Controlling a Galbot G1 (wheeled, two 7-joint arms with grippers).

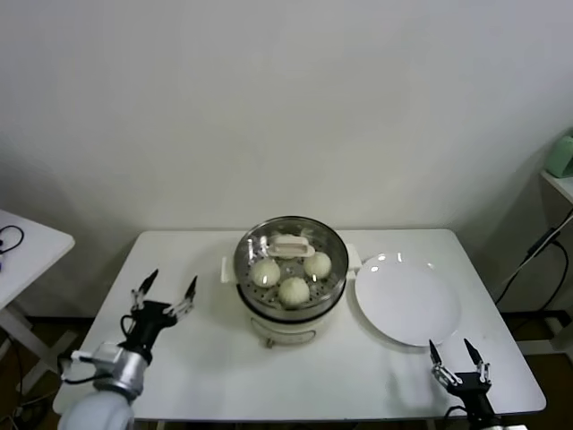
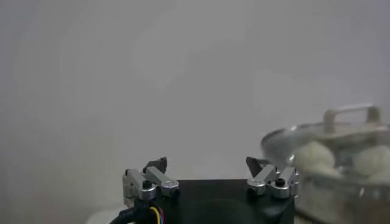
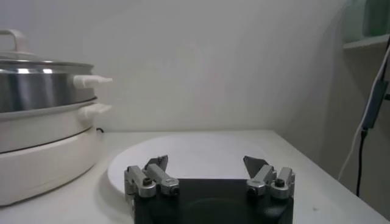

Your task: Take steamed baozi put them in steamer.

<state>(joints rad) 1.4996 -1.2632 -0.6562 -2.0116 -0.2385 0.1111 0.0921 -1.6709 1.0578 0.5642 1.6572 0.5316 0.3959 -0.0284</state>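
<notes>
Inside the steamer (image 1: 291,269), under its lid (image 1: 288,244), sat three baozi (image 1: 294,290); both flanking grippers, left (image 1: 165,293) and right (image 1: 457,359), gaped empty, task seemingly done.

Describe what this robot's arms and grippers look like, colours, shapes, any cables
Both are two-finger grippers: the left gripper and right gripper have black bodies, silver metal finger brackets with screws and dark pointed fingertips. The left arm has a silver cylindrical wrist, a pale rounded forearm and a black cable. Coloured wires show at its gripper base.
</notes>
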